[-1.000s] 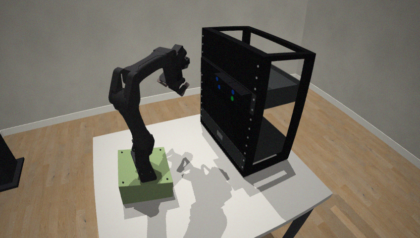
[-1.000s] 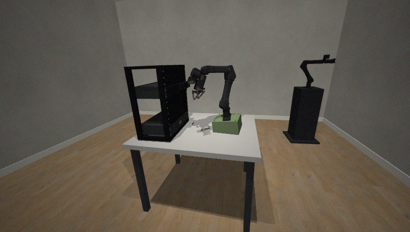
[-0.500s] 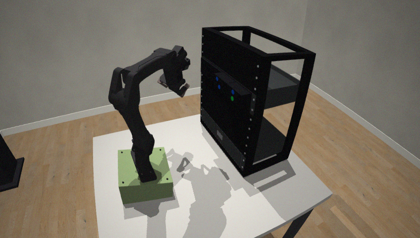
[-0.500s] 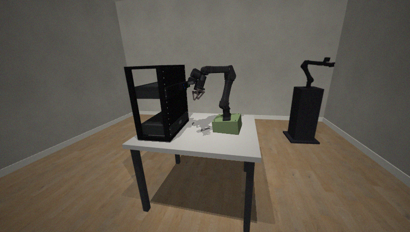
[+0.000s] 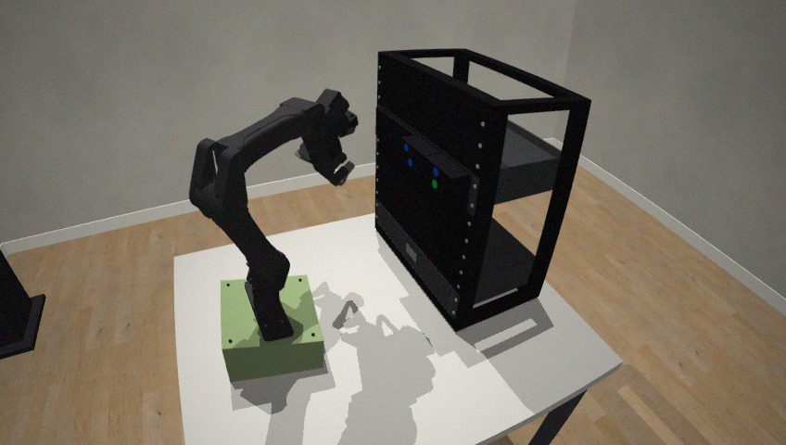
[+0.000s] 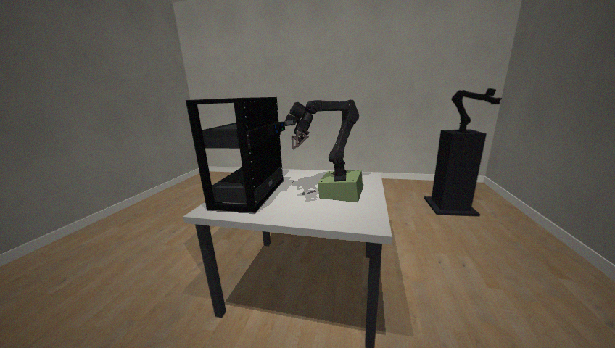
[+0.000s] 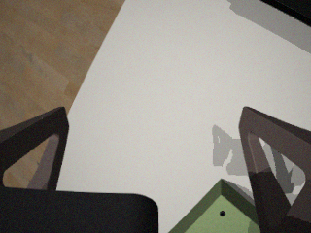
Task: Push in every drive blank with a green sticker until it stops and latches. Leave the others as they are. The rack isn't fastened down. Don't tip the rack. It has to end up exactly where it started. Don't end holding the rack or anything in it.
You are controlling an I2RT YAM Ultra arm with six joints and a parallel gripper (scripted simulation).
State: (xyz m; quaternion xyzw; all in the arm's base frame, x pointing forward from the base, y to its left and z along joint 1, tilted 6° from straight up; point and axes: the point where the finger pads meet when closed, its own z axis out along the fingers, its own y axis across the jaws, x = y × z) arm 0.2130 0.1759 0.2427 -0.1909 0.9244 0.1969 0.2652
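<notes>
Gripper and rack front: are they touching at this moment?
Apart. In the top view the open gripper hangs left of the rack, with wall and floor showing between them.

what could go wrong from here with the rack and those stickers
1. The rack is tall, stands loose near the table edge, and the green sticker sits high, so a hard push there might tip or slide it.
2. Three blue stickers crowd the green one; the open end effector is wide and could press a wrong blank.
</notes>
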